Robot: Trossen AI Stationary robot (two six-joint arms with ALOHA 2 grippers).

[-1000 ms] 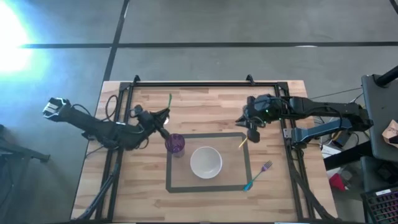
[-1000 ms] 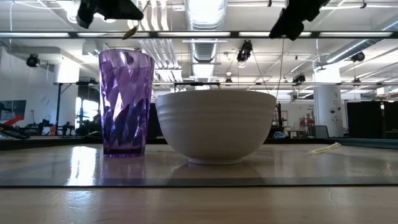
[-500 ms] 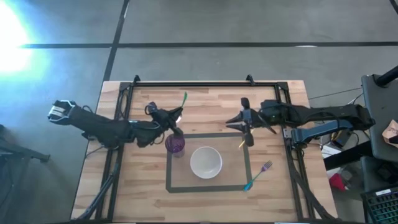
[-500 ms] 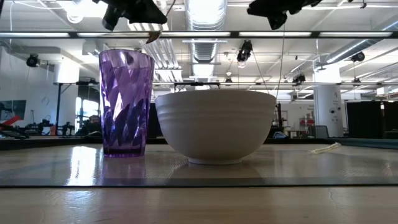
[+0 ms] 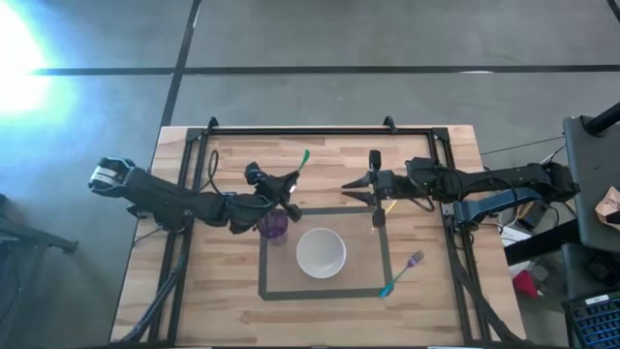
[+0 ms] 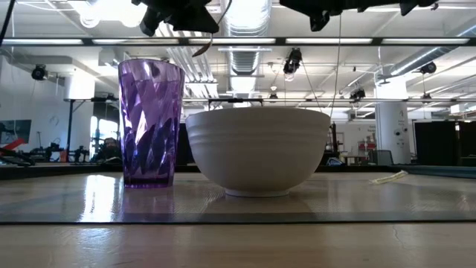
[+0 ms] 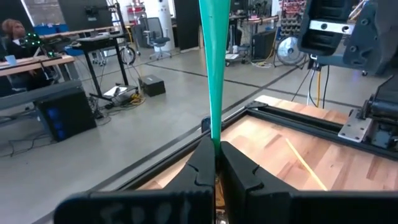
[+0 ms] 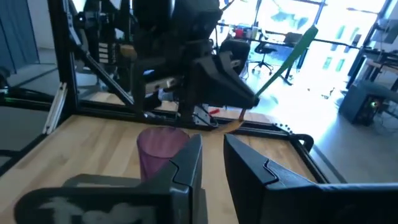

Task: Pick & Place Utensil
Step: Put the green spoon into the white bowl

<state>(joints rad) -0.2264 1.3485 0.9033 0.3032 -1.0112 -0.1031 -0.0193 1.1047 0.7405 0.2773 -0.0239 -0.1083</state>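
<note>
1. One utensil matters now: green-handled utensil (image 5: pixel 301 160) clamped in closed left gripper (image 5: pixel 282 190), high behind purple cup (image 5: pixel 274 226).
2. Bring utensil to right gripper, close right gripper on it before releasing left.
3. Move right gripper (image 5: pixel 355 190), slightly parted and empty, towards left gripper.

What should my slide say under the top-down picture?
Left gripper carries a green-handled utensil toward the right gripper.
</note>
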